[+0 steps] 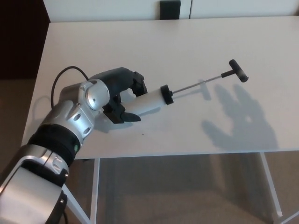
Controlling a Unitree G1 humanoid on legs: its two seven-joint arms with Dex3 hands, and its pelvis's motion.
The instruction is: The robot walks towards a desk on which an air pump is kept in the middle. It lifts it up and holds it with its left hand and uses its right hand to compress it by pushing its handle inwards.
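Head view | left hand [120,95] fingers wrapped on air pump [150,100] white cylinder | T-handle [238,71] black

There is a single view, from a camera on the robot's head, looking steeply down and forward over the white worktop [187,42]. The near edge of the worktop runs across the lower part of the frame, with floor [187,191] and a white leg [270,186] visible beneath it; the far edge lies close to the top border, where a dark object [170,8] is cut off. The left arm [60,140] enters from the lower left corner and looms large, so the camera sits close above it. The worktop's left edge shows; its right side runs out of frame. No second view shares this scene.
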